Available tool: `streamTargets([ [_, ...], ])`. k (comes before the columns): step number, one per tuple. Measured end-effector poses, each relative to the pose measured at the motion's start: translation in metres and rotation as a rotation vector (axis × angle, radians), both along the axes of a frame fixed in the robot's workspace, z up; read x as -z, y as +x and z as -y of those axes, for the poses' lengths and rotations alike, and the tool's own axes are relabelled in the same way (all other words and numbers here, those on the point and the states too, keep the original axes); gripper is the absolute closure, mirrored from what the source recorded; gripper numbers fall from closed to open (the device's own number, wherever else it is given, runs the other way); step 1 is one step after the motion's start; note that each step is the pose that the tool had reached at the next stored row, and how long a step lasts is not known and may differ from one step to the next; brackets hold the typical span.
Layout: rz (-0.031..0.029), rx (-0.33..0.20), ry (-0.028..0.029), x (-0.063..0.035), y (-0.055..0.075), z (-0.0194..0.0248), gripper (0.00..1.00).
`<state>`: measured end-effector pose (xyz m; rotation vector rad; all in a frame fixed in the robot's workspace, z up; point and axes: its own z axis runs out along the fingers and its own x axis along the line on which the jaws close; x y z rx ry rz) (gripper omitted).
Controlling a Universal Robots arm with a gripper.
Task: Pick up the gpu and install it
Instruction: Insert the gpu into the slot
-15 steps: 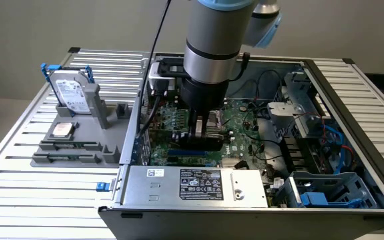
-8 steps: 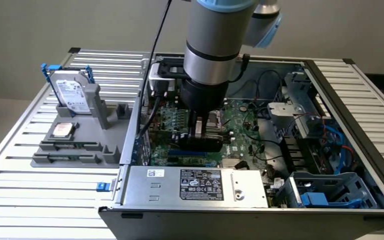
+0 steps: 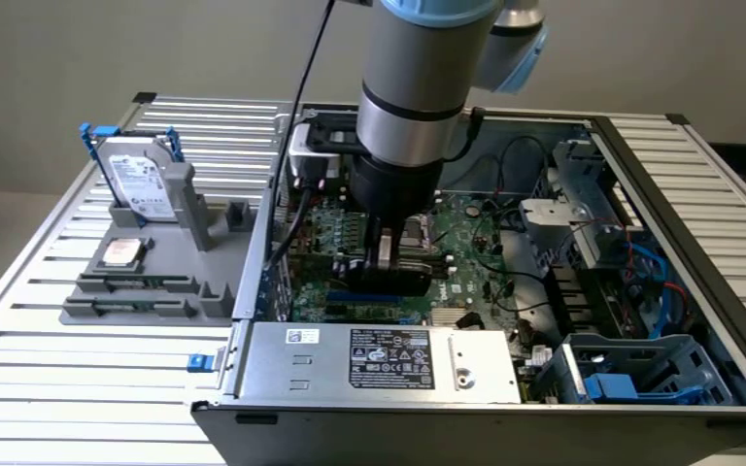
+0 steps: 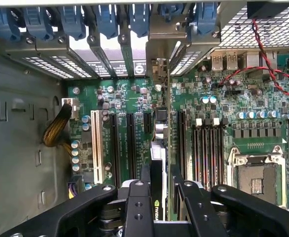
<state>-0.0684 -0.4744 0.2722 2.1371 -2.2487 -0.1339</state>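
Gripper [image 3: 387, 254] sits low inside the open pc case [image 3: 477, 437], near the middle of the exterior view. Fingers [image 4: 137, 207] are narrow, clamped on the gpu [image 4: 156, 208], one on each face. In the wrist view the card stands edge-on over the motherboard [image 4: 129, 98], between the black expansion slots [image 4: 117, 143] and the memory slots [image 4: 206, 148]. Its bracket end is up against the rear slot covers [image 4: 105, 54]. Can't tell if the edge connector is seated. CPU socket [image 4: 258, 180] lies beyond the memory slots, apart from the card. In the exterior view the gpu [image 3: 406, 282] is the black block under the fingers. Power supply [image 3: 373, 359] is at 6 o'clock from it. Hard drive [image 3: 137, 180] with blue handle stands in a grey holder [image 3: 152, 291] on the counter [image 3: 36, 340], 10 o'clock from the gripper, well apart.
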Motion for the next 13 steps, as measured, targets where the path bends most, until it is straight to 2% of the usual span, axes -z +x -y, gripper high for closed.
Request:
streamTargets([
  [4,-0.0052,0.0,-0.0008,0.0015,0.0,-0.0006,0.74],
  [9,-0.0167,0.0,-0.0009,0.0018,-0.0002,-0.0012,0.74],
  [13,-0.0226,0.0,-0.001,0.0019,0.0,-0.002,0.74],
])
